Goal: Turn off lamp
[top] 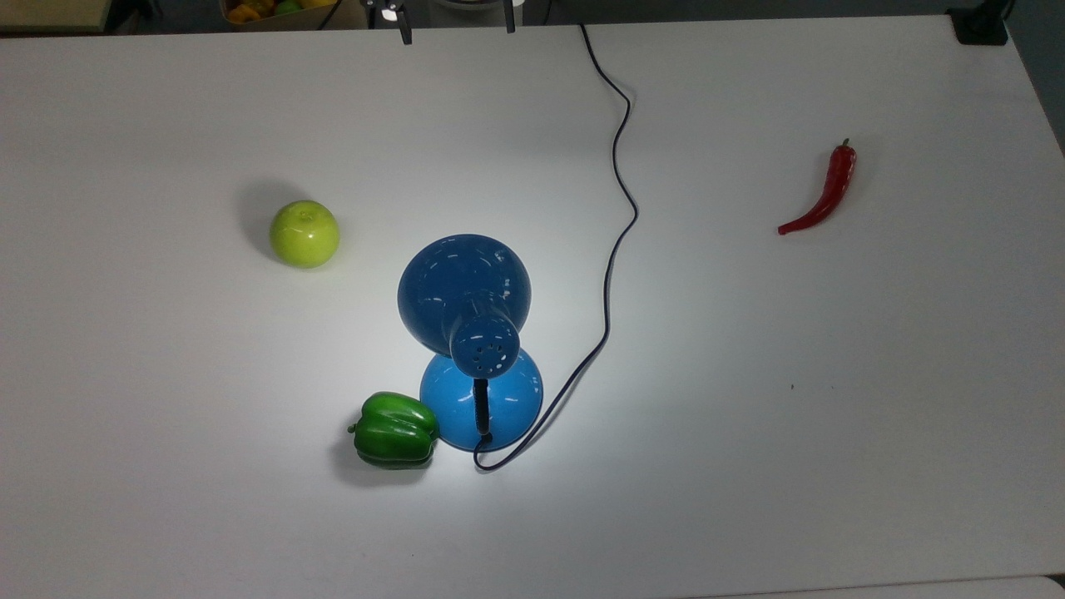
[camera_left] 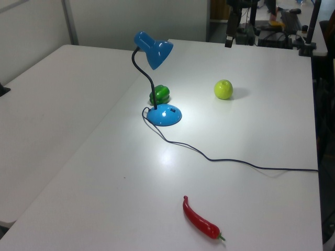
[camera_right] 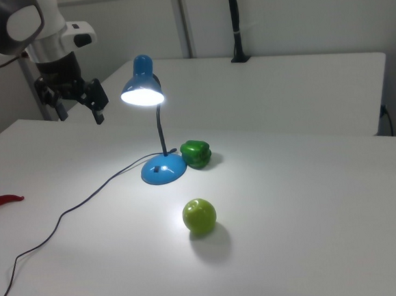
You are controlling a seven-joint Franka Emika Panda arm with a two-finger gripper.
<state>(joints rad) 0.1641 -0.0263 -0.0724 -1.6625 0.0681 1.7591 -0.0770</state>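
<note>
The blue lamp (top: 463, 287) stands near the middle of the white table and is lit, casting a bright patch around its round base (top: 512, 395). Its shade (camera_right: 142, 87) leans on a thin black neck over the table, and its dark cord (top: 616, 208) snakes off towards the top view's upper edge. A small dark switch (camera_left: 171, 110) sits on the base. My gripper (top: 456, 29) hangs open at the top view's upper edge, well away from the lamp. In the right view the gripper (camera_right: 80, 113) is left of the shade, with nothing between its fingers.
A green bell pepper (top: 395, 430) lies against the lamp base. A green apple (top: 304, 234) sits to the top view's left of the shade. A red chili (top: 824, 195) lies far to the top view's right. A box of fruit (top: 266, 10) is beyond the table edge.
</note>
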